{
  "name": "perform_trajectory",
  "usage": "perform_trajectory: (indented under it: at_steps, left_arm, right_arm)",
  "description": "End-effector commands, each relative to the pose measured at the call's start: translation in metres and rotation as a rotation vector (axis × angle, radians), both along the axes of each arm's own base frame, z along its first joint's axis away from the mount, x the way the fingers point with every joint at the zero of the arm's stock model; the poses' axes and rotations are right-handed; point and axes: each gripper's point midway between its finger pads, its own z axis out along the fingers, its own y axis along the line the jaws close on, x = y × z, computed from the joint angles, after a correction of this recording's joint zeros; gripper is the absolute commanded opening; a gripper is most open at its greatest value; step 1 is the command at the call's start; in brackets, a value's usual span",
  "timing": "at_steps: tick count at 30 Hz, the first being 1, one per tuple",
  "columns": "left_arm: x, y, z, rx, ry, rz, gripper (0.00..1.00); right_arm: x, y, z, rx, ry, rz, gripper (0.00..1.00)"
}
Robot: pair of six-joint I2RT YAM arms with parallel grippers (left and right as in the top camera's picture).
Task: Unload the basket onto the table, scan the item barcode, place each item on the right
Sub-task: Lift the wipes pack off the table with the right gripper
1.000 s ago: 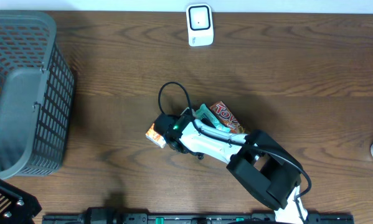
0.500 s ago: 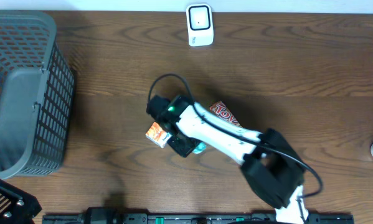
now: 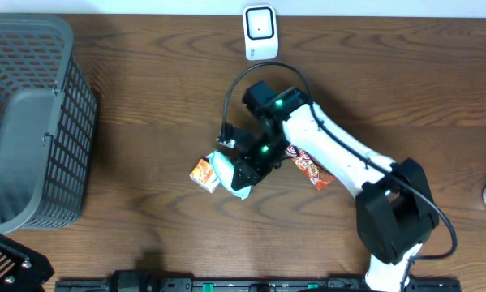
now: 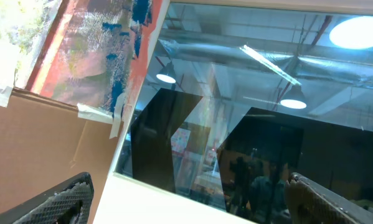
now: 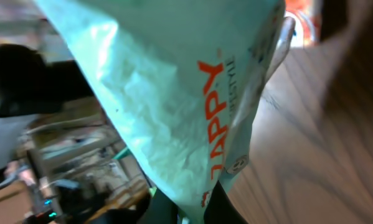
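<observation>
The pick looks done, the scan not: the right gripper (image 3: 244, 168) pinches the mint-green packet (image 3: 229, 176) by one edge, its fingers (image 5: 163, 210) pressed tight on the film, and the packet extends out past the fingertips. The scanner (image 3: 260, 33) stands well apart from the fingers, behind where they point, so carrying the packet over and facing its barcode to it is probably what remains. The packet is thin, glossy and crinkled, with orange lettering; no barcode shows. The left gripper (image 4: 189, 205) is spread wide, with nothing between its fingers.

A pouch (image 3: 226, 175) is held in the right pincer (image 3: 244, 169). A small box (image 3: 202, 173) is set just left of it, a packet (image 3: 314, 173) just right, a scanner (image 3: 260, 32) well beyond, a basket (image 3: 32, 122) far left.
</observation>
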Motion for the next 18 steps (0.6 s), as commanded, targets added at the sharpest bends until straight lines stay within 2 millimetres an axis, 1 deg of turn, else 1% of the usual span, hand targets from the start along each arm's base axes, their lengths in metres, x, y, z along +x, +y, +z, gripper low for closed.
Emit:
perform_trajectory:
  at_steps: [1, 6, 12, 16, 18]
  left_arm:
    - [-0.003, -0.003, 0.000, 0.002, -0.014, -0.016, 0.98]
    - [-0.003, -0.003, 0.000, 0.002, -0.014, -0.016, 0.98]
    - [-0.003, -0.003, 0.000, 0.002, -0.014, -0.016, 0.98]
    - [-0.003, -0.003, 0.000, 0.002, -0.014, -0.016, 0.98]
    - [-0.003, -0.003, 0.000, 0.002, -0.014, -0.016, 0.98]
  right_arm:
    - [-0.003, 0.007, -0.001, 0.153, 0.115, -0.011, 0.01]
    - [0.006, 0.002, -0.025, 0.135, 0.161, -0.045, 0.01]
    - [0.007, 0.001, -0.054, 0.093, 0.195, -0.047, 0.01]
    - [0.011, -0.016, -0.081, -0.071, 0.161, -0.062, 0.01]
    - [0.013, -0.021, -0.086, -0.119, 0.146, -0.068, 0.01]
